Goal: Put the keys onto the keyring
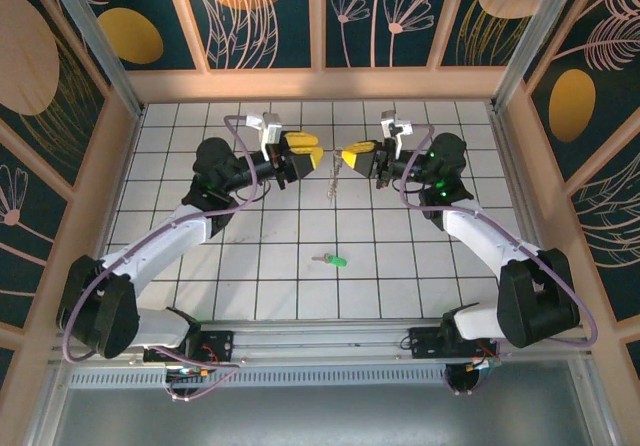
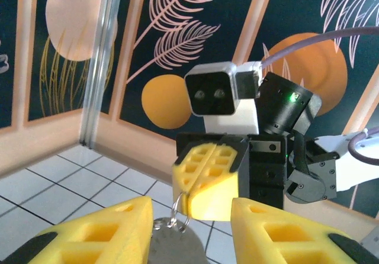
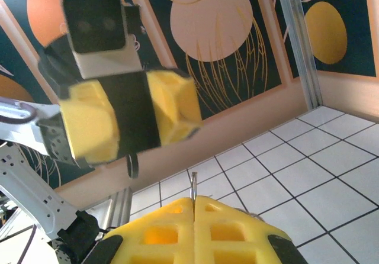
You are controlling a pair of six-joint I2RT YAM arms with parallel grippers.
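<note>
Above the white, grid-lined tiled surface [image 1: 250,266], the right gripper [image 1: 352,154] has its blocky yellow lattice pads [image 2: 207,184] pressed together on the thin wire keyring [image 2: 175,240]. The keyring's dull grey oval tag hangs between the two arms. Facing it, the left gripper [image 1: 313,156] stands partly spread, its pads still short of the tag. The small green-headed, silver-bladed key [image 1: 333,261] lies flat on the tiles nearer the bases.
</note>
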